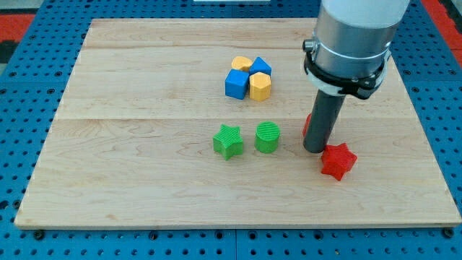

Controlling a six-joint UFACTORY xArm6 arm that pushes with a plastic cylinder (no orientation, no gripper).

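Camera view: my tip (315,149) rests on the bench (144,180), a bare rod holding nothing. Red star block (338,160) touches it at lower right; another red block (307,124) sits half-hidden behind. Green cylinder (267,137) and green star (228,141) sit leftward.

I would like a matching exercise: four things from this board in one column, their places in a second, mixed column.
Things:
1. green star
2. green cylinder
3. red star
4. my tip

Places:
A. just right of the green star
B. between the green cylinder and the red star
C. nearest the view's bottom right
D. leftmost of the green pair

Pairs: 1-D, 2-A, 3-C, 4-B
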